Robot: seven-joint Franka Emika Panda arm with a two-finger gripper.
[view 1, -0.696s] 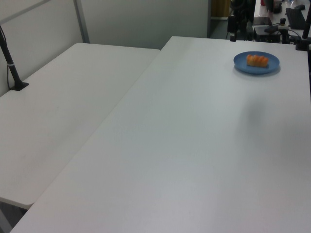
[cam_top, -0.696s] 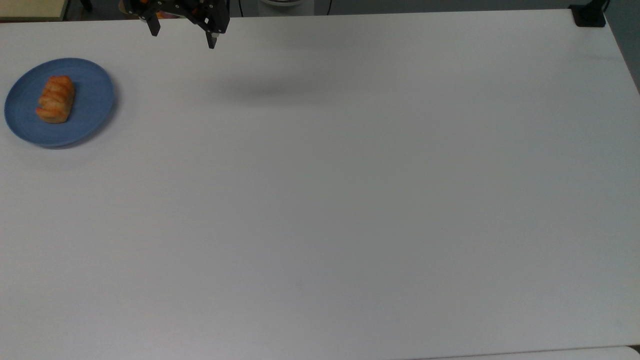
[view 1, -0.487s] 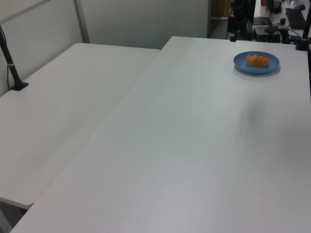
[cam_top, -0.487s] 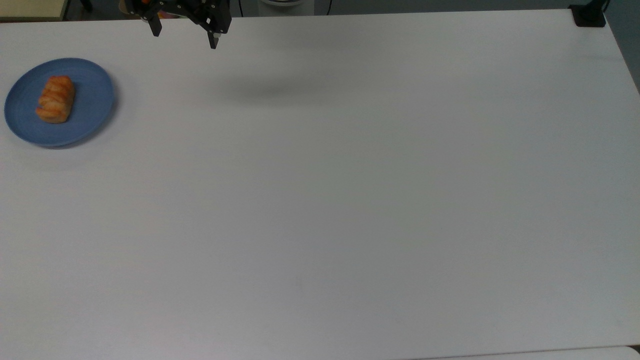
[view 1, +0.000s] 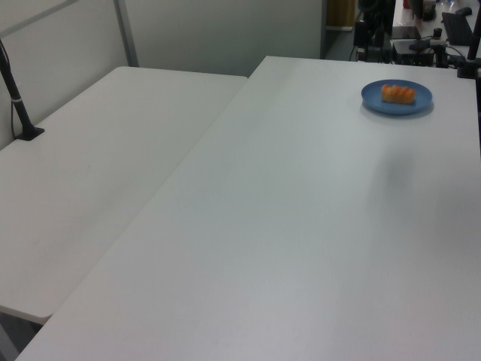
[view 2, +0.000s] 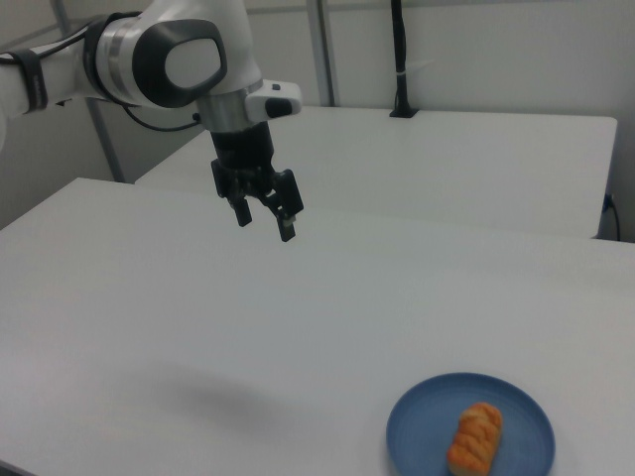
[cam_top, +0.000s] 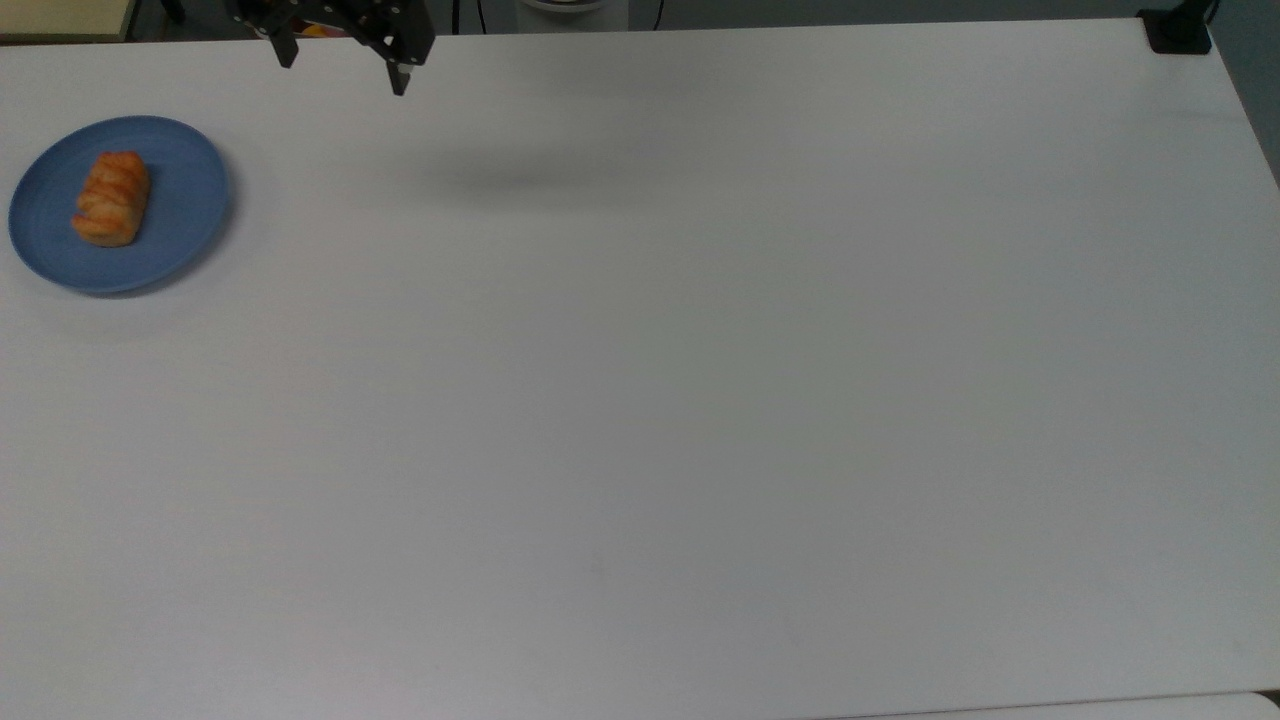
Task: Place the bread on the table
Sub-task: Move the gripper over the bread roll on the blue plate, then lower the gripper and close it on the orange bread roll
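White matte tabletop [cam_top: 700,400] spreads bare across most of its width, no writing legible anywhere. At the top view's left edge a round blue plate [cam_top: 180,170] carries the small ridged golden-orange bread roll [cam_top: 111,197]. Well apart from it, the black two-finger gripper [view 2: 265,215] hangs above the table — jaws spread apart, holding nothing.

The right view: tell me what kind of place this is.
Probably a robotics lab or test room. A Franka arm with its gripper open hangs over a plain white table; beside it stands a second white table, and the props are one bread on a blue plate.
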